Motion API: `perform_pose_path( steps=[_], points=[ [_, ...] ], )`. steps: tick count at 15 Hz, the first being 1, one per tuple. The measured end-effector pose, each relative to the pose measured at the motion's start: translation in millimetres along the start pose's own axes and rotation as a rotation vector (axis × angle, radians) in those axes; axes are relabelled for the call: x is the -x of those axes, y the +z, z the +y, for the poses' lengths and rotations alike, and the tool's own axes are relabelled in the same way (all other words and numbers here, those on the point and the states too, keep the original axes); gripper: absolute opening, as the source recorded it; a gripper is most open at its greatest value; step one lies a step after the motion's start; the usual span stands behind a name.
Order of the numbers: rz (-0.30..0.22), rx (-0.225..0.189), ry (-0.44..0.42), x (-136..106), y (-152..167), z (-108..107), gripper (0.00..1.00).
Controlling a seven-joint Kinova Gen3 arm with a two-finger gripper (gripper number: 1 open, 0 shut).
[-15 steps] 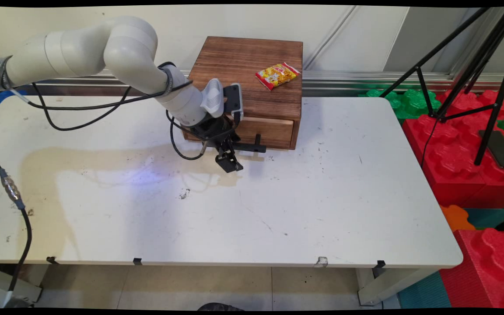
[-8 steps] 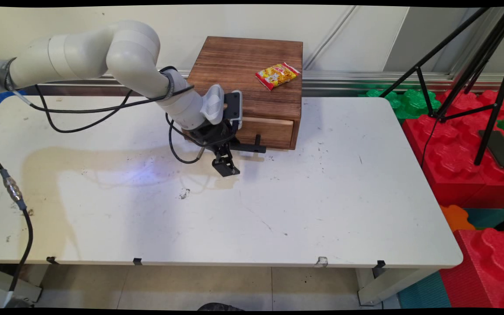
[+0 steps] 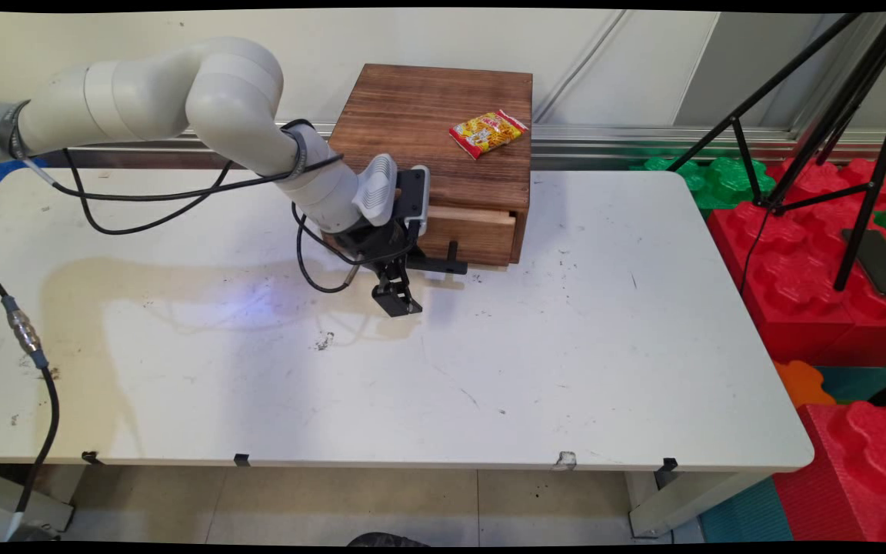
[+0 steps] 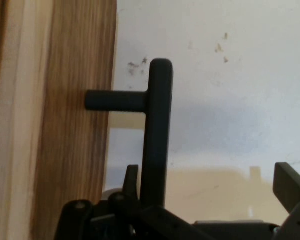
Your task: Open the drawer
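A brown wooden box (image 3: 431,123) stands at the table's back, with a light wooden drawer (image 3: 464,231) in its front. The drawer is out a little and carries a black T-shaped handle (image 3: 447,264). My gripper (image 3: 404,281) is low at the handle's left end, open. In the hand view the handle's bar (image 4: 157,135) runs up between the fingers, close to the left finger (image 4: 131,177) and well apart from the right finger (image 4: 290,182); the drawer front (image 4: 70,125) fills the left side. A yellow and red snack packet (image 3: 487,132) lies on top of the box.
The white table (image 3: 566,346) runs out in front and to the right of the box. Black cables (image 3: 143,208) hang from the arm on the left. Red and green foam blocks (image 3: 812,261) and a black tripod (image 3: 858,138) stand beyond the table's right edge.
The drawer has come out of the box a little, and its handle has moved toward the table's front. The gripper shifted slightly left and toward the front with it.
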Motion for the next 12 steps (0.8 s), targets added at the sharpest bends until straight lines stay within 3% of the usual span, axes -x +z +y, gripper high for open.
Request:
perform_pose_path(
  steps=[12],
  points=[
    [0.029, 0.067, 0.019, -13.6, -11.8, 36.0, 1.00]
  ],
)
